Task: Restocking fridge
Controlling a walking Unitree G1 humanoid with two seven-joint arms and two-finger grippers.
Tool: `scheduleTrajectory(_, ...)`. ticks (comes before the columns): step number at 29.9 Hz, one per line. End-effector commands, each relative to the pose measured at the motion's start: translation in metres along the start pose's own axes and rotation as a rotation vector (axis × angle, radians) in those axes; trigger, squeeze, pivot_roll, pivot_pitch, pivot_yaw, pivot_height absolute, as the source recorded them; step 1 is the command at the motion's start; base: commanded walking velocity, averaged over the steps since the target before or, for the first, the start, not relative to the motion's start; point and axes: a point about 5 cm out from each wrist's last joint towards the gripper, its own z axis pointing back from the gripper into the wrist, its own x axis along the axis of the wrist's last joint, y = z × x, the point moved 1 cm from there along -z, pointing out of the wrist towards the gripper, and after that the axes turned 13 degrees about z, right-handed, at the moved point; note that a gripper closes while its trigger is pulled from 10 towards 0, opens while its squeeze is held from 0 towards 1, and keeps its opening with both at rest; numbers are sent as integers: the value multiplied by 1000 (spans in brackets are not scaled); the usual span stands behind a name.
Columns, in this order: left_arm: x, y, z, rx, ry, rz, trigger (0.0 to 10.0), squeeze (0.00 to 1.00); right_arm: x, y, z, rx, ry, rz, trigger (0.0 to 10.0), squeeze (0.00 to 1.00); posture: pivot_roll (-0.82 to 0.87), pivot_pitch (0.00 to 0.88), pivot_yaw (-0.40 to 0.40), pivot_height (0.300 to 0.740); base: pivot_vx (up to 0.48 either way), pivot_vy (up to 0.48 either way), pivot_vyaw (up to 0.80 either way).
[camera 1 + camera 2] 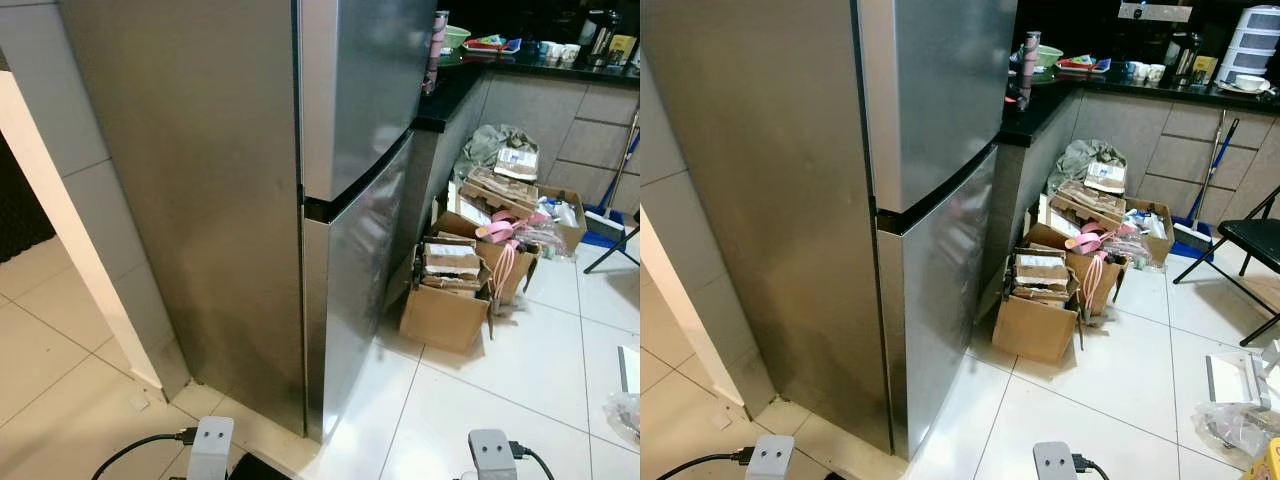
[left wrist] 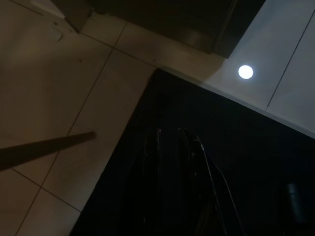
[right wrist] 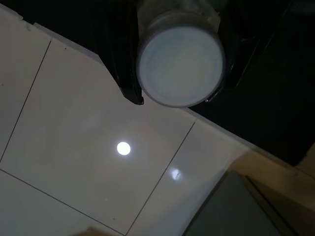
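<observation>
Doors of the steel fridge [image 1: 330, 180] are seen closed at twelve o'clock. A white round container [image 3: 180, 66] is clamped in the right claw [image 3: 177, 96]; the left claw's [image 2: 170, 142] opening cannot be told.

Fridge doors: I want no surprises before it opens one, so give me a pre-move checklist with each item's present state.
1. Tall stainless steel fridge in front of the robot: ok.
2. Both doors shut: ok, upper door and lower door sit flush.
3. Item held: ok, right tool grips a round white-lidded container.
4. Left tool free: cannot tell, too dark.
5. Door swing room: not ok, open cardboard boxes stand close on the white tiled floor.
6. Door handle located: cannot tell.
</observation>
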Motion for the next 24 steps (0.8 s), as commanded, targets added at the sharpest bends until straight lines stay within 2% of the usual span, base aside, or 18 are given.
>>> scheduleTrajectory(1,-5,-2,1,-5,11,12,10000,0,3,-2,-1,-7,-8,1,10000,0,-20,70,-34,740,262,0,0)
scheduleTrajectory(5,-4,-2,1,-6,8,10,10000,0,2,-2,0,-8,-7,1,10000,0,-20,68,-32,740,243,0,0)
scheduleTrajectory(24,5,-2,0,-22,-38,-1,10000,0,-1,-1,1,-15,-3,-11,10000,0,-20,54,-17,740,0,0,0)
